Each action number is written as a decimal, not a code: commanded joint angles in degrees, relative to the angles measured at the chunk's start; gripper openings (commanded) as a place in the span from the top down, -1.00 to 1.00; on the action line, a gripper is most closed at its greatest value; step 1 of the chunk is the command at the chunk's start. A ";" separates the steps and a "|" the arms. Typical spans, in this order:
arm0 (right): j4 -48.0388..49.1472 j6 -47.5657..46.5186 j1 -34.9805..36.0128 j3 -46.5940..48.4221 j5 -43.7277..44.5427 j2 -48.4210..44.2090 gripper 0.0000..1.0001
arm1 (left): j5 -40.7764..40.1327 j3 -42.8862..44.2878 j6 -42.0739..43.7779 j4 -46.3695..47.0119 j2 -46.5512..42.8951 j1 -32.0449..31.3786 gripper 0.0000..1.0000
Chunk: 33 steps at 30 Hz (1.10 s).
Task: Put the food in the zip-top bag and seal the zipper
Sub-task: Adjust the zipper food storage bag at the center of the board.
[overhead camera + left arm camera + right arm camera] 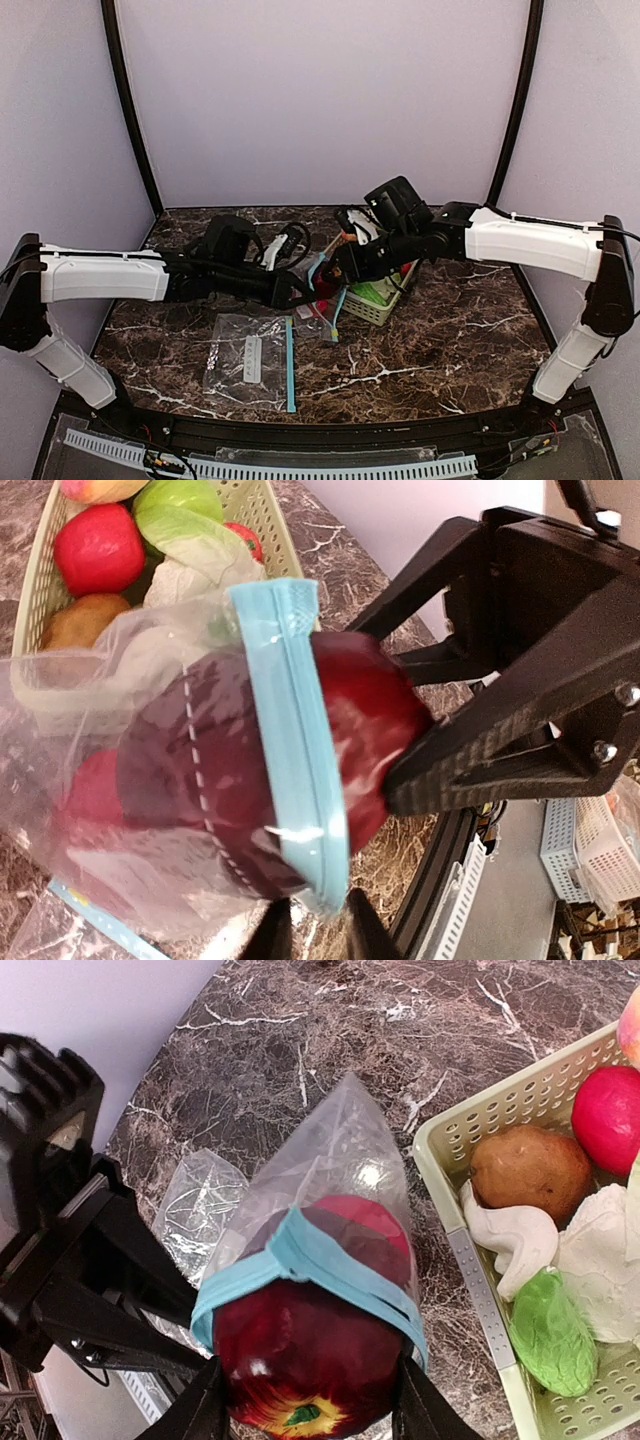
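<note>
Right gripper (307,1407): I read the jaws as roughly half spread and clamped on a dark red apple (300,1350), one finger on each side of it. The apple sits in the mouth of the clear bag (335,1150) — about half inside, with the blue zipper strip (330,1265) stretched around its middle. A second red piece (365,1215) lies deeper in the bag, behind the apple.

Left gripper (315,932): its fingertips stand a narrow gap apart at the bag's lower rim, and the zipper strip runs down between them. I cannot tell from any view whether they pinch the rim or merely flank it.

Both grippers meet over the marble table (450,340), just left of the pale green basket (480,1290). The basket holds the other food — a brown potato (530,1165), a red fruit (610,1115), a white cauliflower piece (510,1235) and a green leafy piece (545,1330). A spare bag (245,350) lies flat on the table nearer the arm bases, apart from both grippers.
</note>
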 commanded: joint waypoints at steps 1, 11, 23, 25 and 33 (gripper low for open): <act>0.39 0.11 0.90 0.78 -4.67 -0.55 0.14 | -6.01 -3.52 -1.63 0.88 -3.12 0.45 0.47; -0.90 1.64 1.01 1.61 -3.73 0.72 0.14 | -13.35 -8.45 1.42 -4.56 -14.12 0.51 -0.46; -1.15 1.88 0.99 1.46 -3.38 0.48 0.14 | -14.26 -7.80 -1.70 -5.17 -10.40 8.07 -0.79; -1.09 1.99 0.96 1.30 -3.34 0.43 0.14 | -15.04 -5.67 -1.19 -6.58 -8.07 8.76 -0.81; -0.32 2.26 1.03 0.65 -3.68 0.24 0.14 | -14.73 -0.35 0.01 -5.42 -1.50 11.01 -0.89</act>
